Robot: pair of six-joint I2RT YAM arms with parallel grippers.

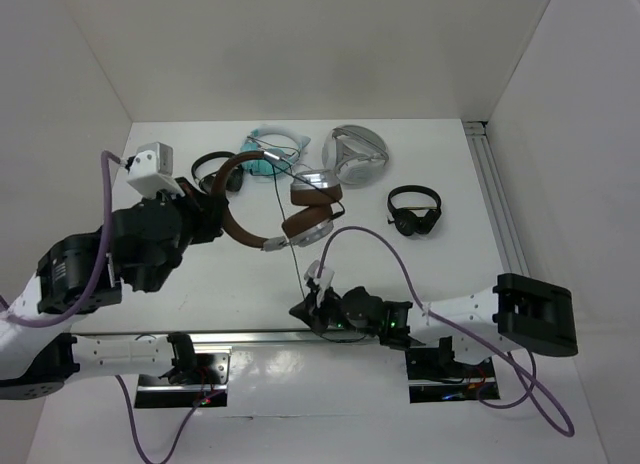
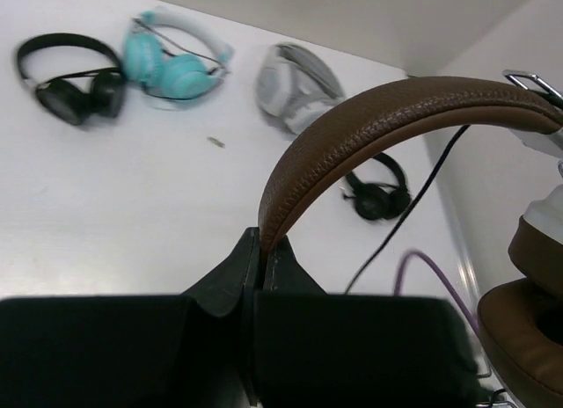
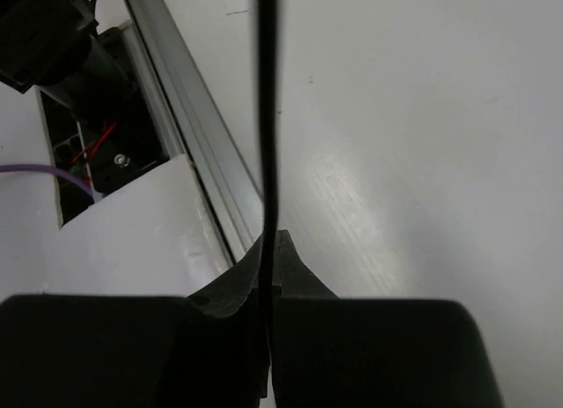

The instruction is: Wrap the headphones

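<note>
The headphones (image 1: 300,209) have a brown headband (image 2: 387,127), silver-and-brown earcups (image 1: 312,189) and a thin black cable (image 1: 299,269). My left gripper (image 1: 212,216) is shut on the headband and holds the pair lifted above the table; in the left wrist view the gripper (image 2: 262,250) pinches the band's middle. My right gripper (image 1: 305,310) is shut on the cable near the table's front rail; in the right wrist view the gripper (image 3: 269,250) clamps the cable (image 3: 266,109), which runs straight up and taut from the jaws.
A teal pair (image 1: 275,144), a small black pair (image 1: 213,169) and a grey pair lie at the back. Another black pair (image 1: 414,211) lies at the right. An aluminium rail (image 1: 250,335) runs along the front, another (image 1: 497,199) along the right.
</note>
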